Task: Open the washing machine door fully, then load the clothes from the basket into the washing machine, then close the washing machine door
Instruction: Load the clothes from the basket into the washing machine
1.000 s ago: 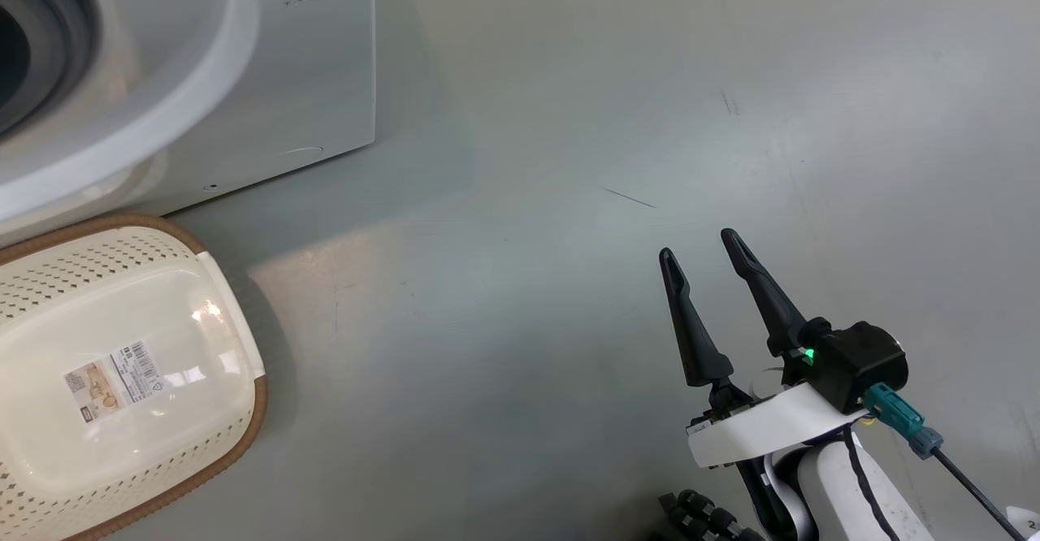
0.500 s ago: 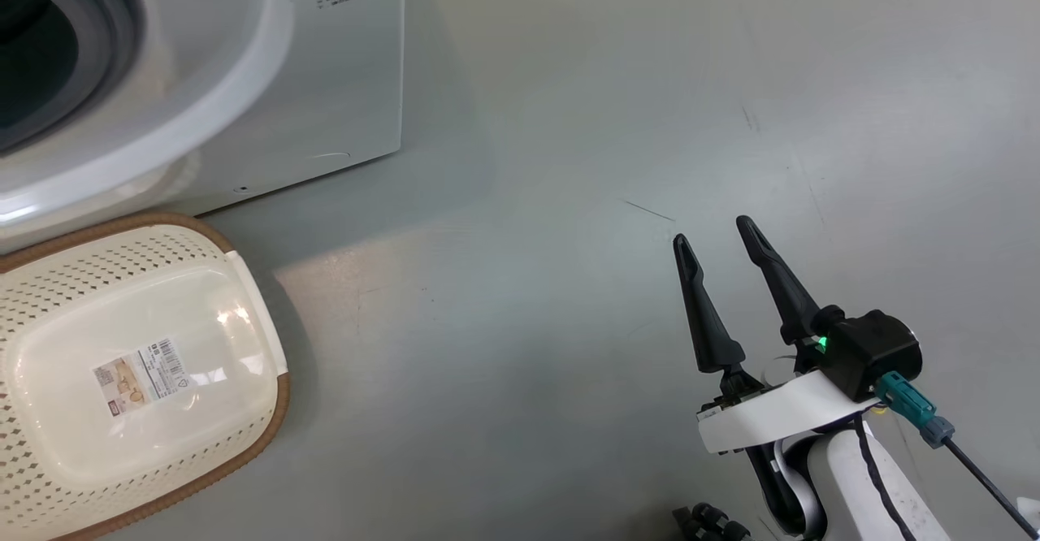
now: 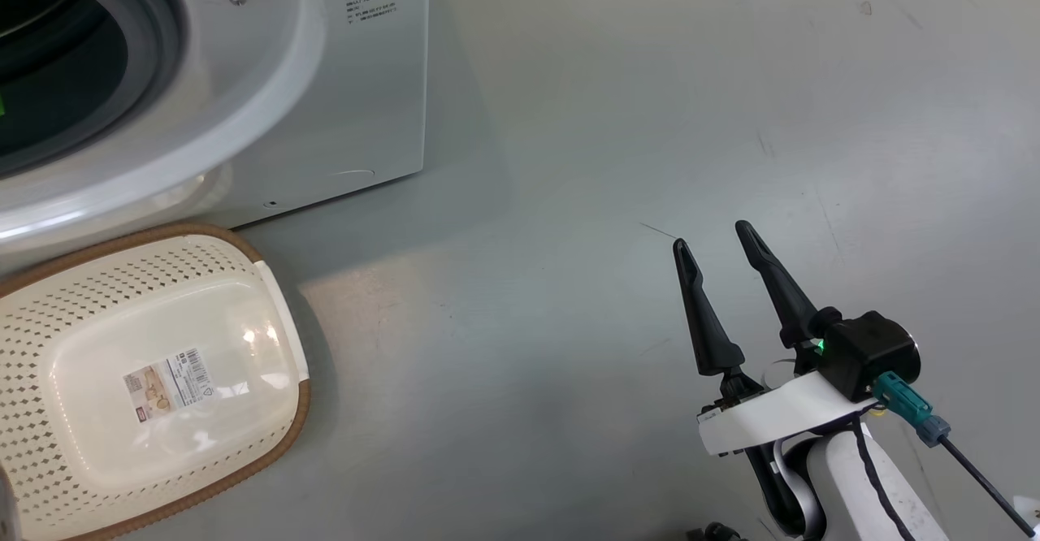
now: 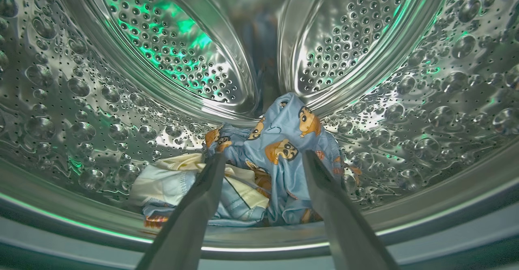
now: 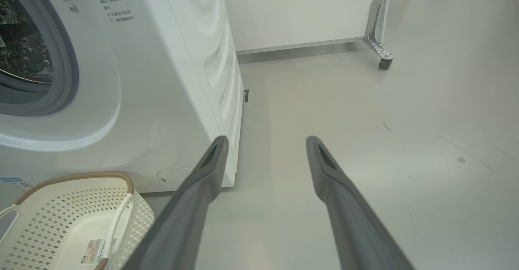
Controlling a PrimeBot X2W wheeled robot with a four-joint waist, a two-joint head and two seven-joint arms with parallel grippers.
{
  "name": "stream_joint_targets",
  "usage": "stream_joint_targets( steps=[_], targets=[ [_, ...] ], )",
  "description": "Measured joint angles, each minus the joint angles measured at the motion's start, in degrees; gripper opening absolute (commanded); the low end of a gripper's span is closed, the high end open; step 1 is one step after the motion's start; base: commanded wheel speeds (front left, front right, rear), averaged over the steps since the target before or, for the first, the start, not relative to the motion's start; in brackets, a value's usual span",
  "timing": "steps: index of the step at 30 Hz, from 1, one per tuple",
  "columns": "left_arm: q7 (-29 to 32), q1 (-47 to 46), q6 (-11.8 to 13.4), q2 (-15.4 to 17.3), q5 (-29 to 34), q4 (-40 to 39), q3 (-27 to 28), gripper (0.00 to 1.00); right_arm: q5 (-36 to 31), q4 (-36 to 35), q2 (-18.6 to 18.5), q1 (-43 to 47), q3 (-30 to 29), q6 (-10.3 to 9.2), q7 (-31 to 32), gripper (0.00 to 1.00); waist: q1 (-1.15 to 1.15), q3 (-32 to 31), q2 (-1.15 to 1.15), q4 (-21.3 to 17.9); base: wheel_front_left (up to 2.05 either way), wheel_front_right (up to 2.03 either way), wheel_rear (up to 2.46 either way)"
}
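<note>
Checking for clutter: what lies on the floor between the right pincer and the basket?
Bare grey floor lies between the right pincer and the basket, as the head view shows.

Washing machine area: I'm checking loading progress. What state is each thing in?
washing machine: mouth open.
clothes: heaped inside the drum.
basket: empty, upright on floor.
left gripper: open, aimed at clothes.
right gripper: open, holding nothing.
</note>
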Motion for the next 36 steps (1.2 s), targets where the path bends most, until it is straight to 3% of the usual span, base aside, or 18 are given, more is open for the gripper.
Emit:
stream_joint_targets(
  steps=[25,36],
  targets=[
    [-2.14,11.72,-2.01,-6.24,-2.94,-0.55,1.01,1.00,-0.56,1.45,-0.05,0.25,-2.46,0.58,0.00,1.00,0.00,-8.12,0.00,3.39,0.00,0.00,0.00],
    [-2.16,18.72,-2.58,-8.03,-3.60,-6.00,2.58,1.00,-0.68,2.27,-0.10,1.36,-4.02,0.83,0.00,1.00,0.00,-12.83,0.00,4.95,0.00,0.00,0.00]
  ],
)
